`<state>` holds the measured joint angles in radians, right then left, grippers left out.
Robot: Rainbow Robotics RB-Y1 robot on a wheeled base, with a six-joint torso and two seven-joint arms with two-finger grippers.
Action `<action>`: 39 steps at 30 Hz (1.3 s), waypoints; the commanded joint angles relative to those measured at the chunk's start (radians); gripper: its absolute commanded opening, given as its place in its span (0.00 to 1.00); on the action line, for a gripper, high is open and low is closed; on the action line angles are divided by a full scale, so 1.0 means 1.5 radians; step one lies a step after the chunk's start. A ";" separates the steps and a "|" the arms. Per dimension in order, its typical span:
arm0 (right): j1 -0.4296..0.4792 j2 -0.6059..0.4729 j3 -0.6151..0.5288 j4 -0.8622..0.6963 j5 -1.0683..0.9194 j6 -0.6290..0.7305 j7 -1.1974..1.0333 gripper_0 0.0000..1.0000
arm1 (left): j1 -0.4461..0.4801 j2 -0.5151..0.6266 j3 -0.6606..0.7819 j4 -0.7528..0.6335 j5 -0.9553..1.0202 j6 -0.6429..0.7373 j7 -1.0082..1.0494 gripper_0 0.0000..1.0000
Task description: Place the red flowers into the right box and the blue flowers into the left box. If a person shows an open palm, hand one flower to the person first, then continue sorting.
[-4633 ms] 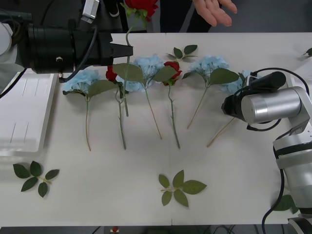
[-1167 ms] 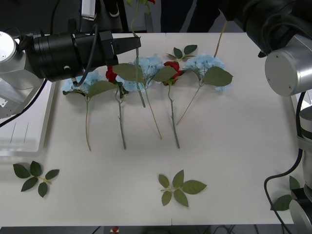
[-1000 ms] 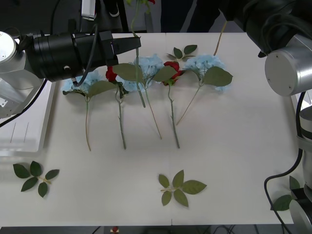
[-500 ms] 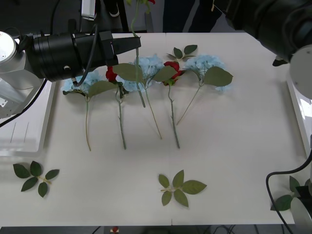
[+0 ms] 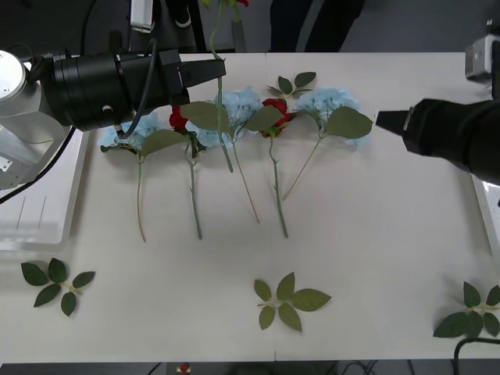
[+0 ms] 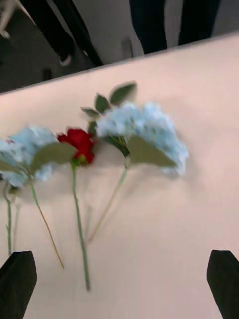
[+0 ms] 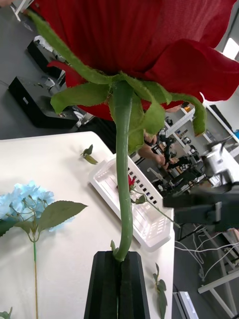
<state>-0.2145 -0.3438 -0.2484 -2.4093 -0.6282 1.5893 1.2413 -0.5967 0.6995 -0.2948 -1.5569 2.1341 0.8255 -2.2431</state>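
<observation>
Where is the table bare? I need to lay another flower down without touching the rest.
The widest bare patch lies between the stem ends of the flower row and the middle leaf sprig, stretching right beneath the right gripper. The far strip is crowded with blooms, and the left gripper holds a red rose above it.

no legible text, labels, brands, numbers or signs anywhere in these views

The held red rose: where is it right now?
Front view: the left gripper holds the rose stem upright, above the row of flowers just left of the table's centre.
</observation>
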 commanded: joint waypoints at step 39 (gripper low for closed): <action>-0.144 0.002 0.010 0.494 -0.590 -0.081 0.417 1.00 | -0.006 -0.113 -0.096 -0.009 -0.028 -0.120 -0.096 0.01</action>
<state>-0.3962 -0.3440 -0.2171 -1.6620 -1.4989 1.4359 1.8273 -0.5967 0.5483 -0.4274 -1.5565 2.0996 0.6750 -2.3238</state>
